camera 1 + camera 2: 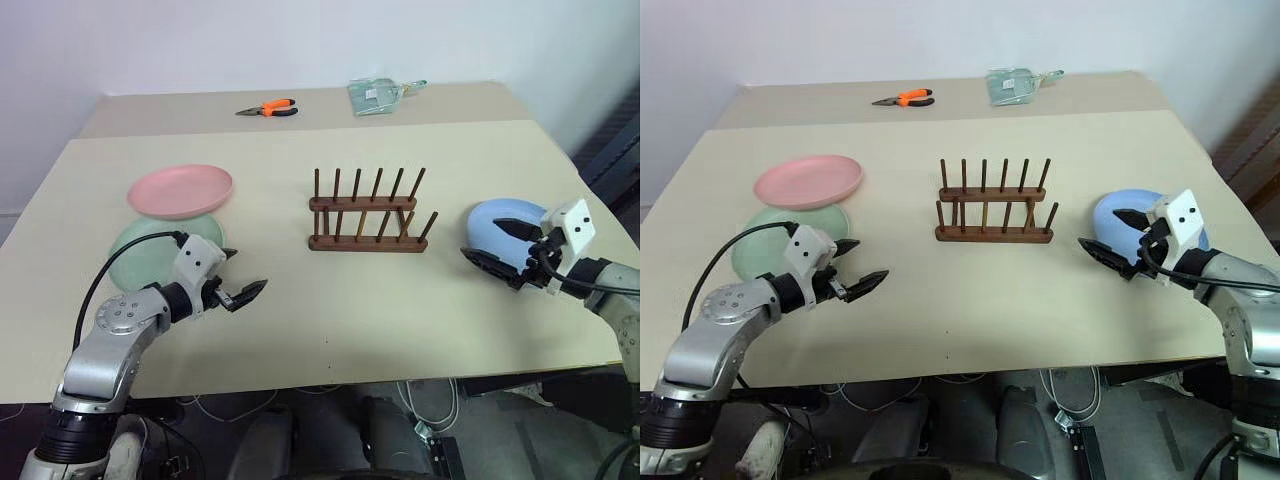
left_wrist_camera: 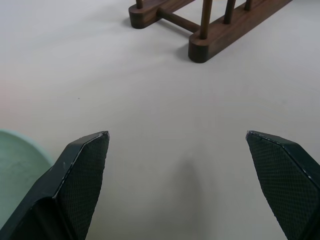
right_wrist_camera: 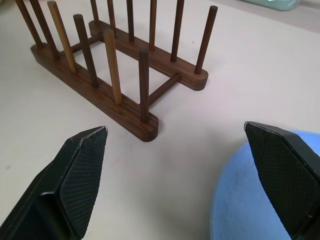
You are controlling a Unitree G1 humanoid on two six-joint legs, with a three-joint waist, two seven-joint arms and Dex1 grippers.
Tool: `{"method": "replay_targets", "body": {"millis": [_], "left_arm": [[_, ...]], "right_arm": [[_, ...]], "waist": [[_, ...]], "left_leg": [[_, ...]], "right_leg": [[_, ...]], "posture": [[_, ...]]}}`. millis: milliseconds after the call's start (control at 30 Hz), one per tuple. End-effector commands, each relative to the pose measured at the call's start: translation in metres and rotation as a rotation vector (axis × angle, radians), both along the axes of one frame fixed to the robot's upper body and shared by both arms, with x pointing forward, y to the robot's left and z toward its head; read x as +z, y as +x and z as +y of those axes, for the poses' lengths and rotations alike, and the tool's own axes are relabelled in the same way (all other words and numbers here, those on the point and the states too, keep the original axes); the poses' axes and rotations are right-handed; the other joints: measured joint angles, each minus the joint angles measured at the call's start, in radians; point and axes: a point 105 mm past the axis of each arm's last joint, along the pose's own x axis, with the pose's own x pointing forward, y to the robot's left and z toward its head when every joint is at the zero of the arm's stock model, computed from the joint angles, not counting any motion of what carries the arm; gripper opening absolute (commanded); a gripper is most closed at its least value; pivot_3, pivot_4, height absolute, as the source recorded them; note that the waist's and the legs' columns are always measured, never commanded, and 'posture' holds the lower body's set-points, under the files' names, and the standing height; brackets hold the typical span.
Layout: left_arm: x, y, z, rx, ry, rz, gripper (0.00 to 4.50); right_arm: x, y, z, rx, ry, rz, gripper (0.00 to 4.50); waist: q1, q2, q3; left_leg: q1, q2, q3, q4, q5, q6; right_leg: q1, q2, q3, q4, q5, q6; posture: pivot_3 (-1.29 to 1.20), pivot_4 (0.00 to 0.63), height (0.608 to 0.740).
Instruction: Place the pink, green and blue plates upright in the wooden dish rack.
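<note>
The wooden dish rack [image 1: 367, 214] stands empty mid-table, its pegs upright. To its left the pink plate [image 1: 180, 190] lies flat, overlapping the far rim of the green plate [image 1: 150, 250]. My left gripper [image 1: 240, 276] hovers open just right of the green plate, holding nothing. The blue plate [image 1: 500, 225] lies at the right of the rack. My right gripper [image 1: 498, 246] is open over the blue plate's near left edge, nothing between its fingers. In the right wrist view the blue plate [image 3: 250, 200] lies under one finger and the rack [image 3: 117, 75] is ahead.
Orange-handled pliers [image 1: 270, 108] and a clear plastic packet [image 1: 378, 95] lie at the table's far edge. A seam runs across the table [image 1: 330, 330] behind the rack. Cables hang below the front edge.
</note>
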Motion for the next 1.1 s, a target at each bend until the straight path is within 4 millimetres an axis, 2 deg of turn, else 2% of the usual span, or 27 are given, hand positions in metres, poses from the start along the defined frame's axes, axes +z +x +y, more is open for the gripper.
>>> {"method": "replay_targets", "body": {"millis": [33, 167, 300, 500, 633, 800, 900, 967, 1100], "left_arm": [[0.011, 0.003, -0.007, -0.020, 0.000, -0.049, 4.50], [0.012, 0.009, -0.012, -0.031, 0.006, -0.063, 4.50], [0.007, 0.024, -0.023, -0.104, 0.025, -0.028, 4.50], [-0.008, 0.060, -0.059, -0.270, 0.066, 0.042, 4.50], [-0.018, 0.075, -0.089, -0.393, 0.066, 0.089, 4.50], [-0.032, 0.091, -0.112, -0.422, 0.112, 0.092, 4.50], [-0.033, 0.094, -0.125, -0.435, 0.090, 0.086, 3.61], [-0.035, 0.092, -0.129, -0.458, 0.098, 0.076, 2.72], [-0.035, 0.067, -0.139, -0.612, 0.095, 0.045, 0.83]], "right_arm": [[0.014, 0.005, 0.008, 0.023, -0.011, -0.072, 4.48], [0.014, 0.005, 0.019, 0.063, 0.030, -0.047, 4.48], [0.009, -0.002, 0.032, 0.096, 0.017, -0.021, 4.48], [0.001, -0.016, 0.048, 0.103, 0.032, -0.015, 4.48], [-0.007, -0.030, 0.052, 0.067, 0.045, -0.015, 4.48], [-0.009, -0.043, 0.054, 0.021, 0.045, -0.031, 4.48], [-0.013, -0.048, 0.050, -0.008, 0.031, -0.023, 4.50], [-0.016, -0.051, 0.050, -0.012, 0.021, -0.018, 4.50], [-0.016, -0.051, 0.039, -0.033, -0.003, -0.015, 4.50]], "waist": [[0.000, 0.000, 0.000], [0.001, 0.000, 0.000], [0.006, 0.000, 0.000], [0.023, 0.000, 0.000], [0.026, -0.001, 0.000], [0.023, -0.001, -0.001], [0.024, -0.002, -0.001], [0.025, -0.003, -0.001], [0.023, -0.003, -0.001]], "left_leg": [[0.000, 0.000, 0.000, 0.000, 0.000, 0.000], [0.000, 0.000, 0.000, 0.000, 0.000, 0.000], [0.000, 0.000, -0.001, 0.000, 0.000, 0.000], [-0.001, -0.001, 0.000, 0.001, 0.000, 0.000], [-0.005, -0.002, -0.002, 0.001, 0.000, 0.000], [-0.007, -0.003, -0.002, 0.003, 0.000, 0.000], [-0.006, -0.002, -0.002, 0.003, 0.000, 0.000], [-0.006, -0.002, -0.002, 0.003, 0.000, 0.000], [-0.006, -0.002, -0.002, 0.003, 0.000, 0.000]], "right_leg": [[0.000, 0.000, 0.000, 0.000, 0.000, 0.000], [0.000, 0.000, 0.000, 0.000, 0.000, 0.000], [0.000, 0.000, 0.000, 0.000, 0.000, 0.000], [0.000, 0.000, -0.001, 0.000, 0.000, 0.000], [-0.002, 0.000, -0.002, 0.000, 0.002, 0.003], [-0.003, 0.000, -0.002, 0.000, 0.002, 0.005], [-0.003, 0.000, -0.003, 0.000, 0.002, 0.005], [-0.002, -0.001, -0.003, 0.000, 0.001, 0.005], [-0.002, -0.001, -0.003, 0.000, 0.001, 0.006]], "posture": [[0.00, 0.150, 0.740], [0.00, 0.150, 0.740], [0.00, 0.150, 0.740], [0.00, 0.150, 0.740], [0.00, 0.150, 0.740], [0.00, 0.150, 0.740], [0.00, 0.150, 0.740], [0.00, 0.150, 0.740], [0.00, 0.150, 0.740]]}}
